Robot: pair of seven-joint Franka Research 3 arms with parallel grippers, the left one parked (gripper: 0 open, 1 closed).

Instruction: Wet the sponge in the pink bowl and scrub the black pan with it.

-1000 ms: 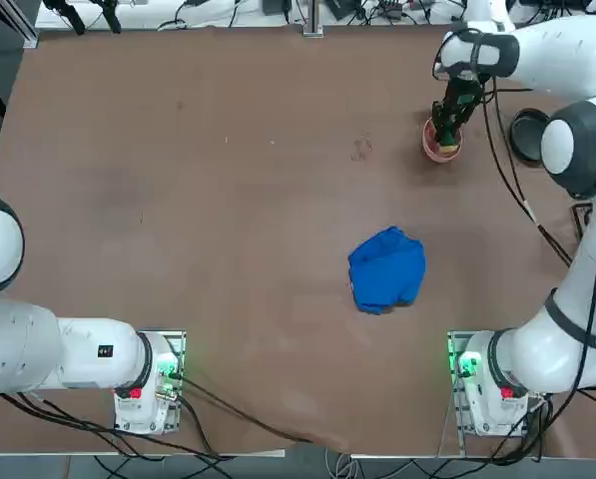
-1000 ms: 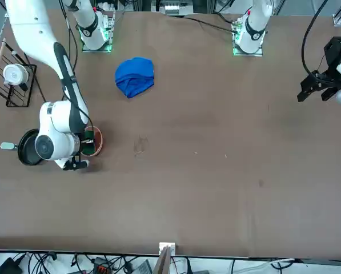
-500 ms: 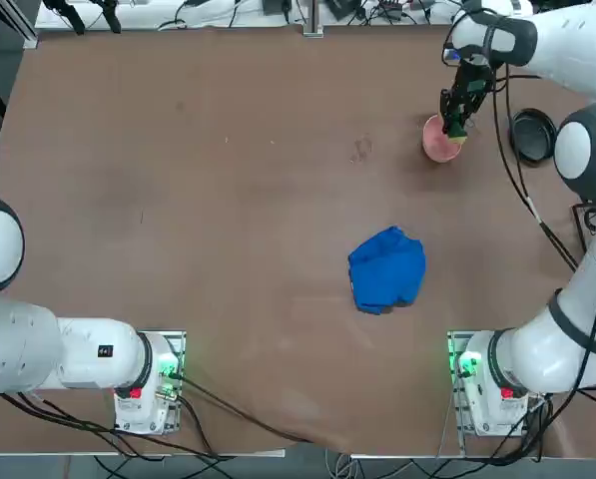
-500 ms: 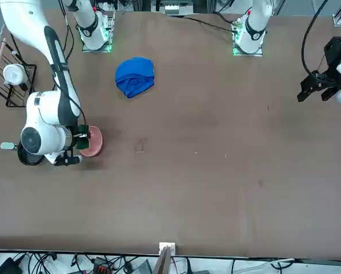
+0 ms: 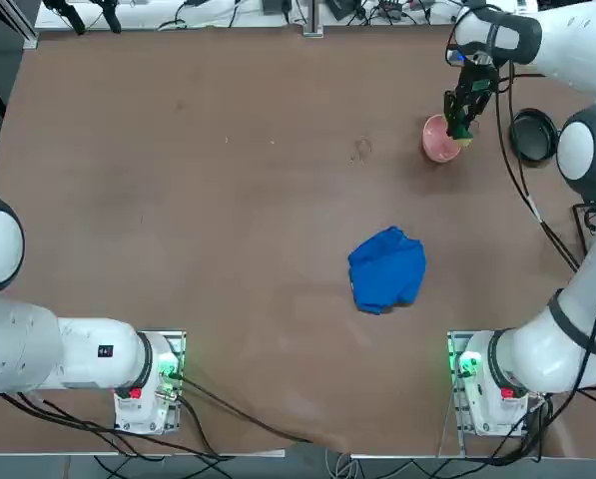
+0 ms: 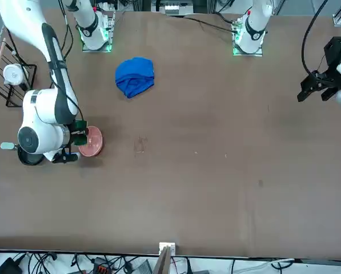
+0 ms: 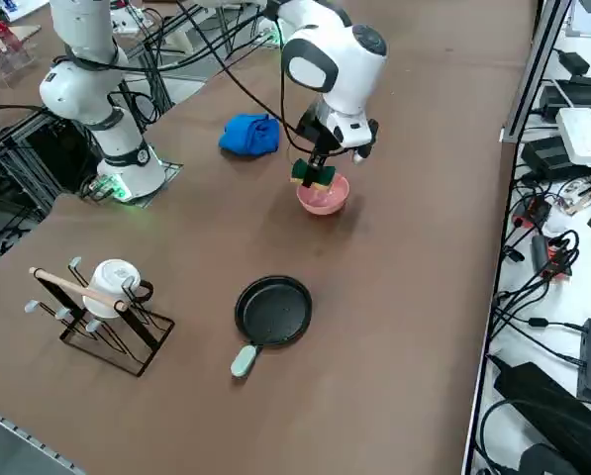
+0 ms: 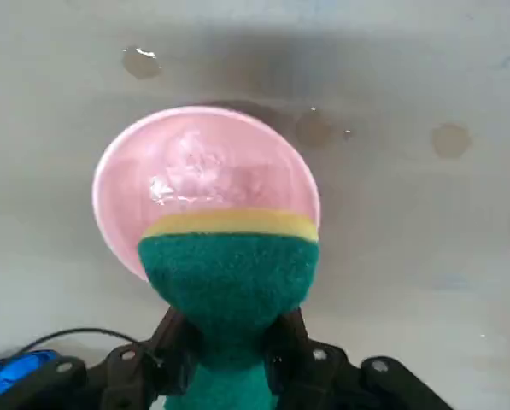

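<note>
Brown tabletop (image 5: 228, 220), wide and mostly bare. Right gripper (image 7: 315, 170) hangs just above the pink bowl (image 8: 205, 171), clear of its rim, fingers (image 8: 173, 342) pinching the sponge (image 8: 229, 282), green face outward, yellow layer toward the bowl. Sponge squeezed narrow where the fingers clamp it. Wet sheen inside bowl; small droplets on the table beside it. Black pan (image 7: 273, 310) sits apart from the bowl, nearer the table's right edge, pale handle (image 7: 244, 360) pointing away. Blue cloth (image 5: 386, 269) crumpled mid-table. Wire rack (image 7: 102, 322) with a white mug (image 7: 112, 280) stands beyond the pan.
</note>
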